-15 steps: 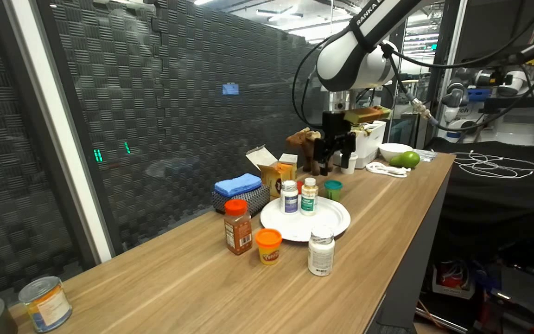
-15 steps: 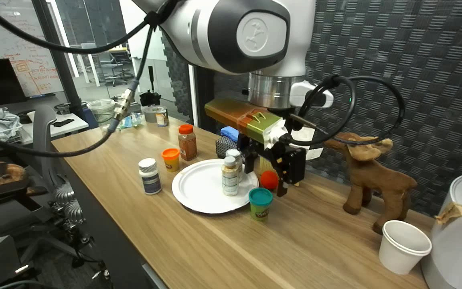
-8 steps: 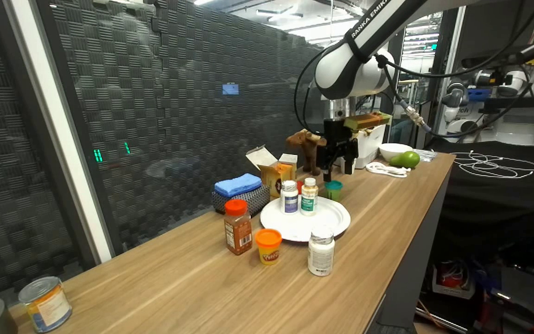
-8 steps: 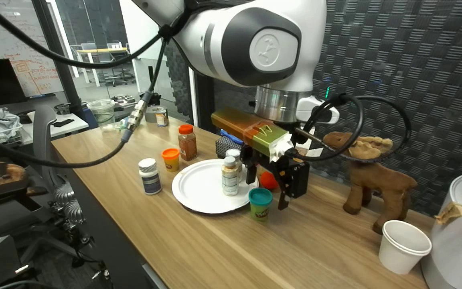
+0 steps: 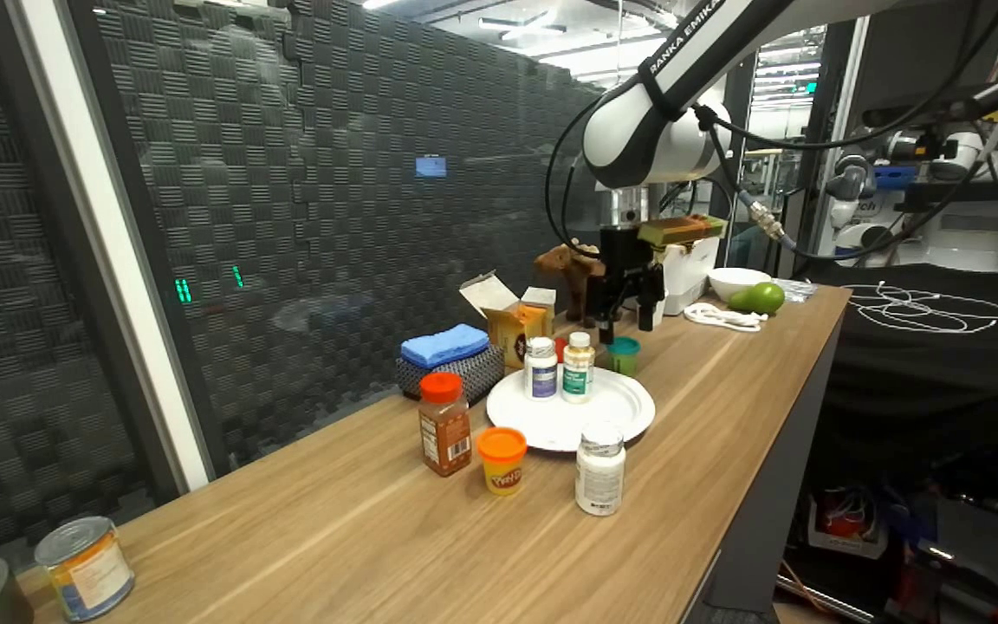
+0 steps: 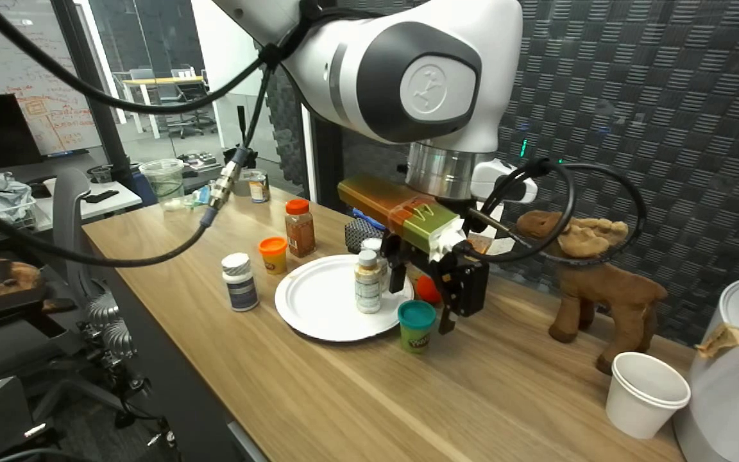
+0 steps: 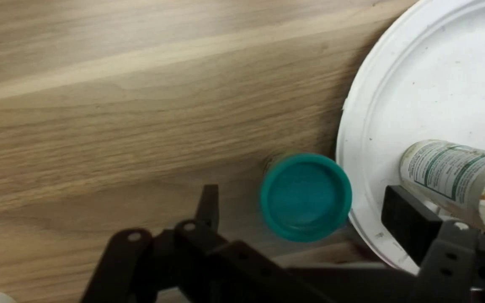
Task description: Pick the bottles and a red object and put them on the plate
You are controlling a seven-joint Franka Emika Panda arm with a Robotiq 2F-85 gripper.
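My gripper is open and empty. It hovers over a tub with a teal lid; in the wrist view its fingers stand either side of the lid, apart from it. Two white bottles stand on the round white plate: one with a green label, one with a purple label. Another white bottle stands on the table beside the plate. A red-brown bottle with an orange-red cap and an orange-lidded tub stand nearby. The round orange-red object is partly hidden behind the gripper.
A box with a blue cloth and an open yellow carton stand beside the plate near the wall. A toy moose, a paper cup and a white bin stand beyond. A can is at the far end.
My gripper has come down toward the teal-lidded tub over the last second, with a slight sideways shift in the last half second. The objects on the table have not moved.
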